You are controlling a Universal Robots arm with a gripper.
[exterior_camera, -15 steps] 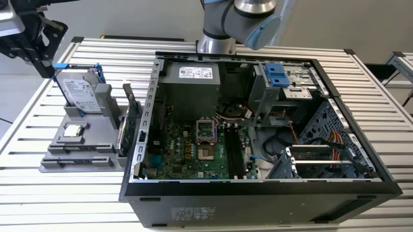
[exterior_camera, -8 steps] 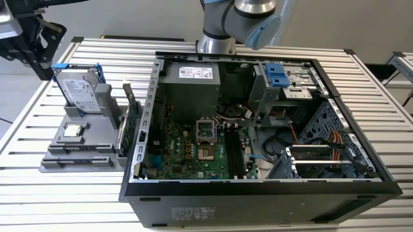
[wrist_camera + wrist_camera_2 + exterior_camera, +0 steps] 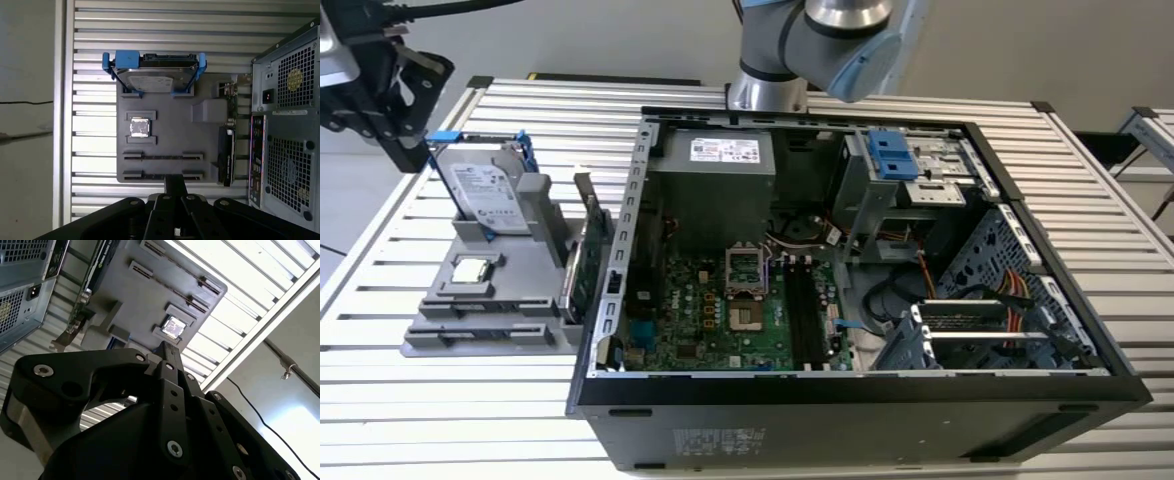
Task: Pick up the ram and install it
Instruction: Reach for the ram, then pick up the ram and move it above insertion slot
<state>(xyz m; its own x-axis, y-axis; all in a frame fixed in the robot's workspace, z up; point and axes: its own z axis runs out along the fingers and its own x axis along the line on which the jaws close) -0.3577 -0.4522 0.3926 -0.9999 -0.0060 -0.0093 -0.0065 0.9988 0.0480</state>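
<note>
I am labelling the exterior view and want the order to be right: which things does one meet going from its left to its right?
gripper → hard drive in its blue caddy → upright expansion card → motherboard → perforated metal panel

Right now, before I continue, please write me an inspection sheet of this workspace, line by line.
Surface: slatted metal table, carrying an open computer case and a grey parts holder.
Job's things: the holder's two long slots each hold a ram stick; whether a ram stick sits on the motherboard, I cannot tell.
Clutter: hard drive in a blue caddy, processor chip, upright expansion card.
End effector: shut, nothing seen in it, hanging by the holder.
Cables: coloured wires inside the case; a black cable on the floor.
Surroundings: pale floor beside the table.
</note>
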